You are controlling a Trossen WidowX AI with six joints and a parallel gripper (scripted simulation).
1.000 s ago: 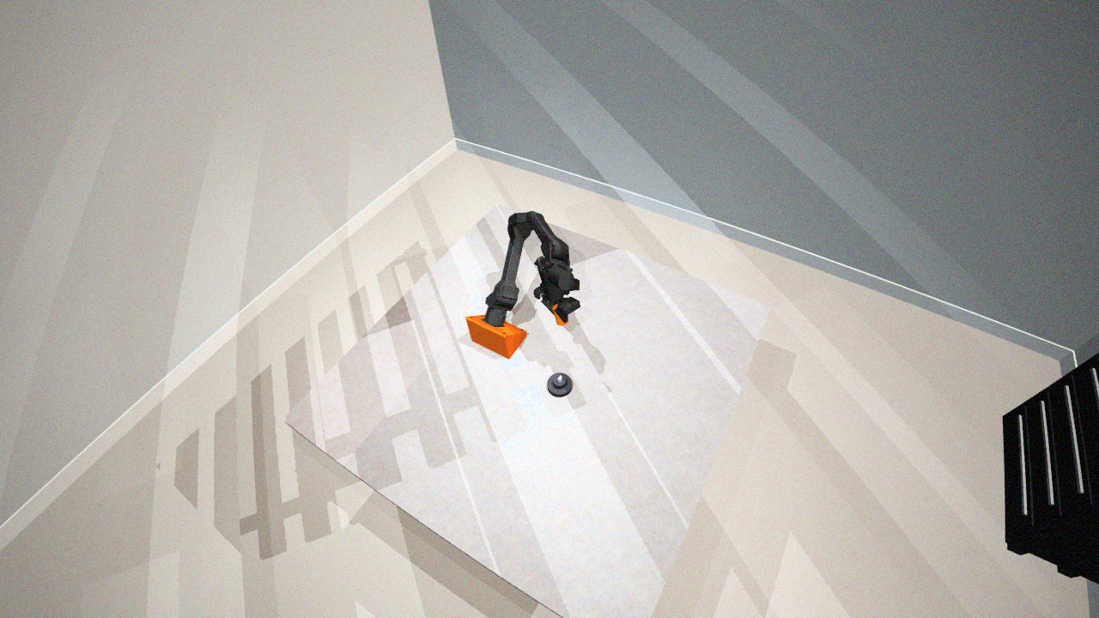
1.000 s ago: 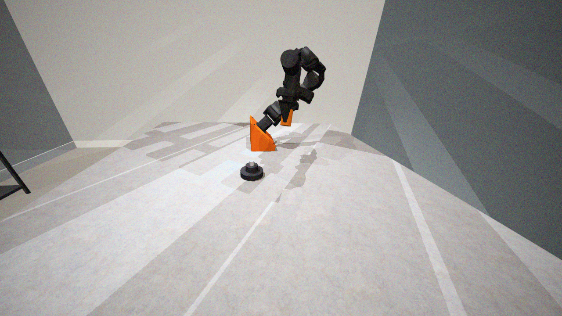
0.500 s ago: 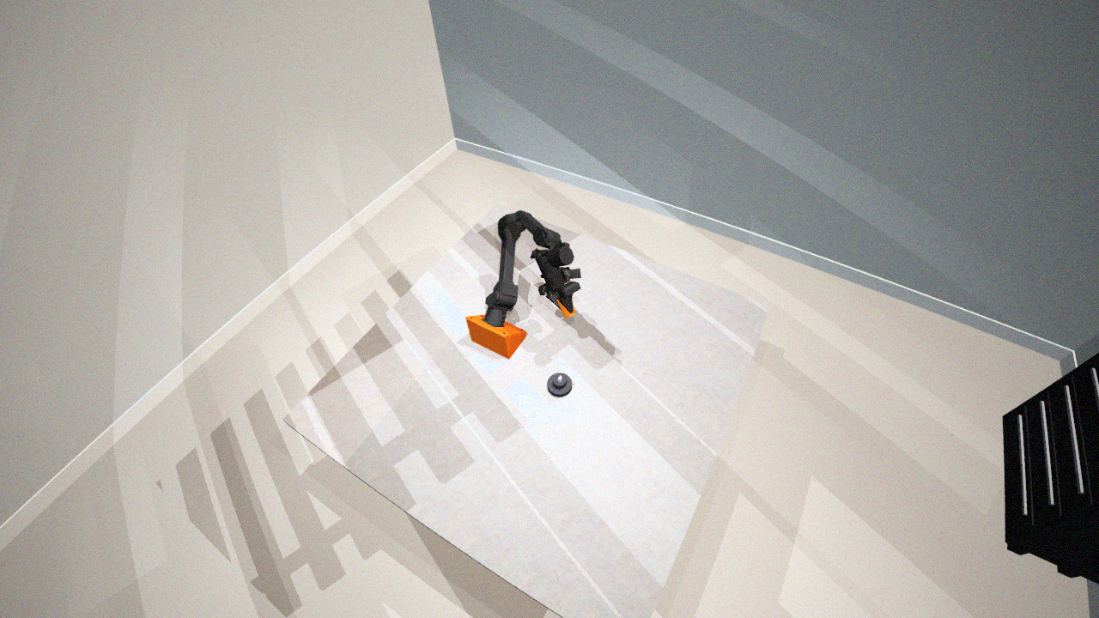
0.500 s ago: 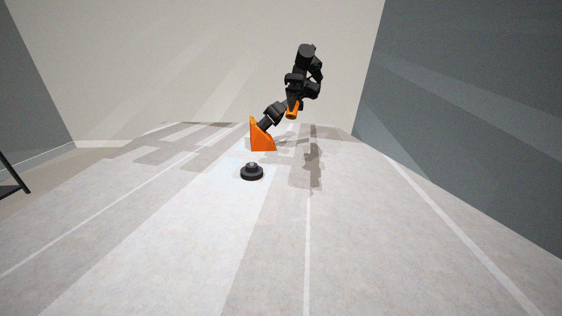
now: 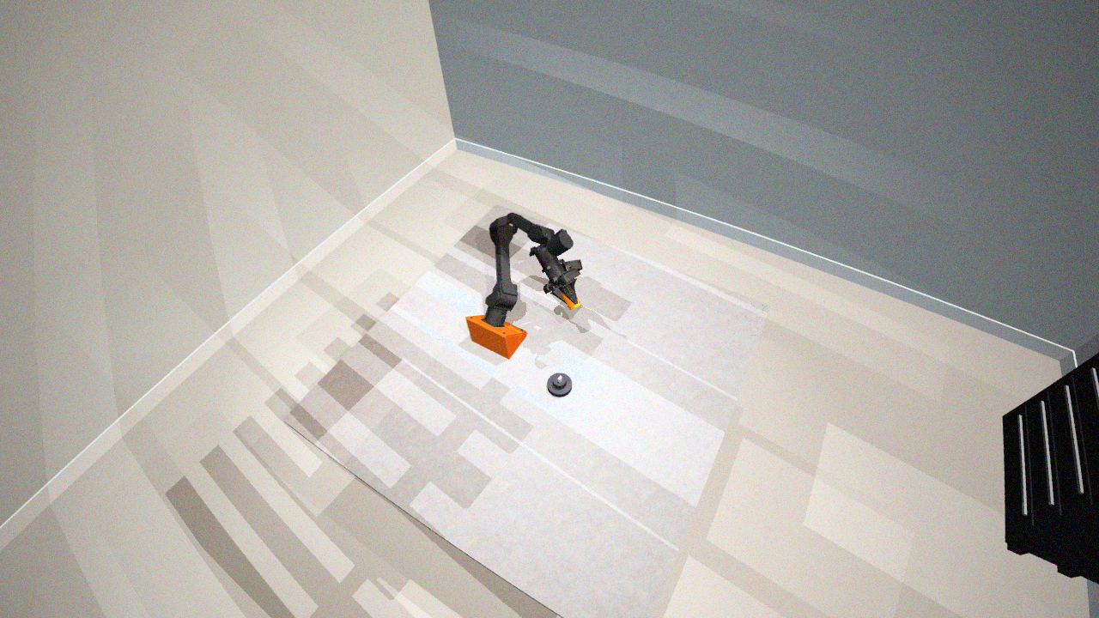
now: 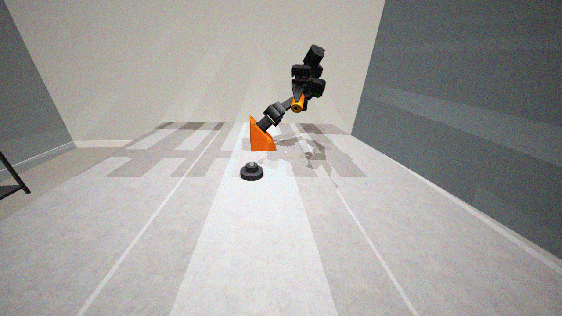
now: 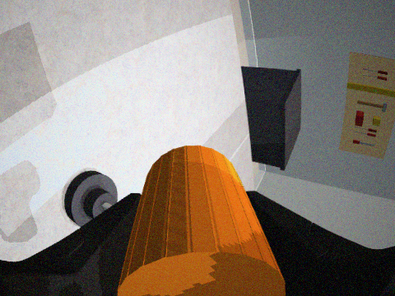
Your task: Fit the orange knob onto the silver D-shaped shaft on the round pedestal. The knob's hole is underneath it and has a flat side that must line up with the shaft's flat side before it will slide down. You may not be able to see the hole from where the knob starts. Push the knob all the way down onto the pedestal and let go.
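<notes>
My gripper is shut on the orange knob, high above the table and away from the pedestal. The knob is tilted; its lower end faces the exterior view and shows a dark hole. The hole's flat side is too small to make out. The dark round pedestal stands on the table, at the lower left in the wrist view. Its silver shaft points up with nothing on it. The shaft's flat side cannot be made out.
The arm's orange base stands behind the pedestal in the exterior view. A black cabinet stands beyond the table. A tan tool board hangs on the wall. Shadow bands cross the table top.
</notes>
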